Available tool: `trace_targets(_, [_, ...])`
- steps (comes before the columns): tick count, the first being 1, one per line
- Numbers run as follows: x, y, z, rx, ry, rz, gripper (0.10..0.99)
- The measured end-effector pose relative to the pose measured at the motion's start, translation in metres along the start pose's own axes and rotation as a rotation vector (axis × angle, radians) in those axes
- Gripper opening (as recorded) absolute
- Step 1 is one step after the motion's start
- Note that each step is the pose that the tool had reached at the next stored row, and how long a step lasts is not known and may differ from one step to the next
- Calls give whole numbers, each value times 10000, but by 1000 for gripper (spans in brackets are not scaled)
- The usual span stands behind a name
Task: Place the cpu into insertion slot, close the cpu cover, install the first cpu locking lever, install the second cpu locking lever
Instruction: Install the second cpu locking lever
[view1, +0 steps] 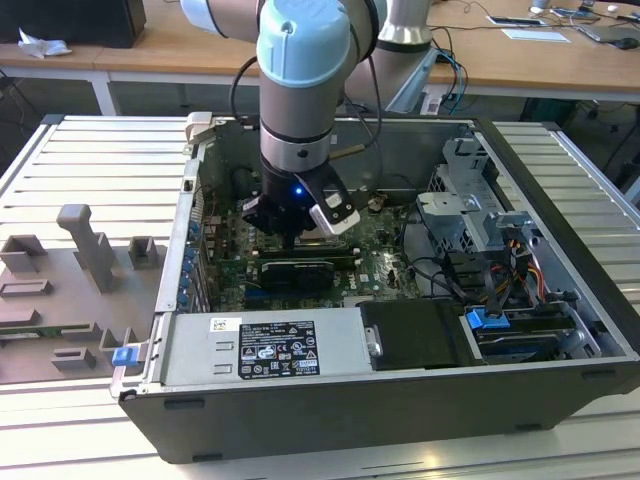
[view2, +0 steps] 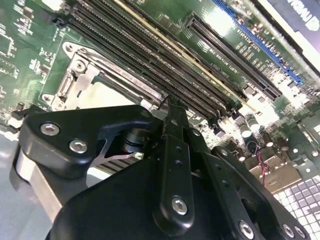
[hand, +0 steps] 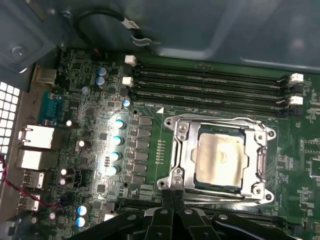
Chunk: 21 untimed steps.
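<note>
Inside the socket (hand: 220, 159) on the green board (hand: 150, 150), the chip (hand: 221, 157) lies flat with its pale metal face up, and the thin metal cover (hand: 181, 131) lies down around it, framing the chip through its window. Both sit just below the long black memory slots (hand: 210, 82), which run side by side with white clips at their ends. At one edge of the socket, the gripper (hand: 172, 196) stands with its two black fingertips pressed together, holding nothing, their tips just at the socket's rim by a corner screw. Seen in the second wrist view, the gripper (view2: 169, 107) rises in front of the same socket (view2: 82, 77), close beside the memory slots (view2: 150, 55), with a blue-edged slot farther off. Rows of small round capacitors (hand: 117, 145) stand beside the socket, with metal ports beyond them at the board's edge. From the exterior view, the arm (view1: 300, 100) reaches down into the open computer case (view1: 420, 400), the gripper (view1: 297, 235) low over the board, and a grey power supply (view1: 265, 350) sits along the near wall of the case, which rests on a slatted metal table (view1: 90, 160).
</note>
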<state>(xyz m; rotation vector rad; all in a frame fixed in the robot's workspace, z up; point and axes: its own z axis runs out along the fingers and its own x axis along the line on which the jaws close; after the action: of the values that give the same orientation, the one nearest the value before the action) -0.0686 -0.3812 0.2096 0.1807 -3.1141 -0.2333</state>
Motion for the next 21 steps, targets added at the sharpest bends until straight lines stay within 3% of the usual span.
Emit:
trace_targets(2, [21, -5, 23, -65, -5, -42, 102])
trace_targets(3, [22, -8, 42, -169, -13, -69, 102])
trace_targets(6, [22, -11, 60, -247, -16, -101, 102])
trace_targets(11, [22, -14, 80, -667, -59, -161, 102])
trace_targets(13, [22, -15, 92, -760, -70, -173, 102])
trace_targets(21, [31, -25, 76, -792, -67, -212, 102])
